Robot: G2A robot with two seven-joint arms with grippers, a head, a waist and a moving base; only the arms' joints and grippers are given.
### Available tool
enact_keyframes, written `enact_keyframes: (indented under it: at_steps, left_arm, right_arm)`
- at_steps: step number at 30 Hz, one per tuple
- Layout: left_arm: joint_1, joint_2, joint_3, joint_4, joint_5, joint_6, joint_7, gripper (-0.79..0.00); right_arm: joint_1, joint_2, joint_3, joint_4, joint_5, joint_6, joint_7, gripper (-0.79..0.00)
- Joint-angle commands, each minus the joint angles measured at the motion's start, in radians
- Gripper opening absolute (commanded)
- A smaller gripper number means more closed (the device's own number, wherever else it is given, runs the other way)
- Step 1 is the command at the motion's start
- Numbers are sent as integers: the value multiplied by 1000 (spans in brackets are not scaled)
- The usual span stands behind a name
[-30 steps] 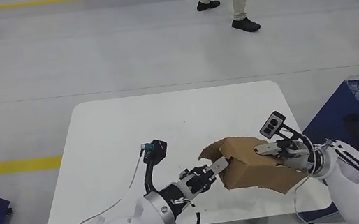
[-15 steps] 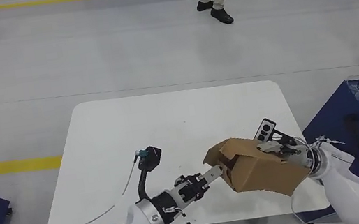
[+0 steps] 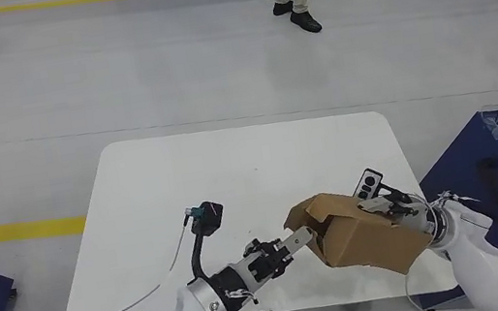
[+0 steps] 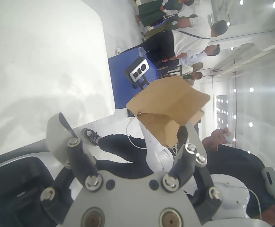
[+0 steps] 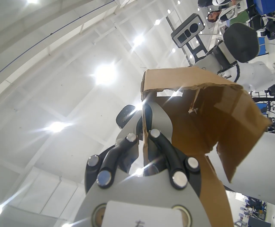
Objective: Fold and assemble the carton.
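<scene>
Clamped on one wall of the carton [image 3: 365,235], the right tool [image 5: 143,120] has drawn it slightly toward the worktop's [image 3: 233,178] near right corner, where it hangs tilted. The left tool [image 3: 294,241], jaws apart, has kept with it, one finger at the end flap. That flap's fold looks next.

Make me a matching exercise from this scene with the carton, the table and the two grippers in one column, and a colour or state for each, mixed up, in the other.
Things:
1. carton
2. table
3. left gripper
4. right gripper

Colours or states:
A. open, fingers spread wide
B. white, with rounded corners
C. shut on a cardboard wall
D. brown, partly folded

Pairs: 1-D, 2-B, 3-A, 4-C.
</scene>
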Motion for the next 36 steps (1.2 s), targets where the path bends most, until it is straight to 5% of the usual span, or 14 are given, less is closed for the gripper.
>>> enact_keyframes:
  at_steps: [1, 7, 11, 18, 25, 36]
  left_arm:
    - [33, 4, -55, 1, -54, -69, -7, 0]
    - [122, 21, -245, 1, -72, -178, 3, 0]
    - [157, 32, -319, 1, -38, -92, -30, 0]
    - [73, 38, -237, 19, 0, 45, -158, 0]
    - [8, 35, -132, 31, 12, 34, -214, 0]
    - [-13, 34, -75, 30, 8, 36, -232, 0]
  right_arm:
    - [-1, 0, -1, 0, 1, -1, -6, -785]
    - [-2, 1, -41, 14, 114, 90, -88, -785]
    - [9, 16, -78, 4, 192, 146, -144, -785]
    - [11, 55, -142, -35, 213, 173, -171, -785]
    - [24, 90, -172, -29, 214, 145, -144, -785]
    - [42, 133, -224, -32, 218, 125, -124, -785]
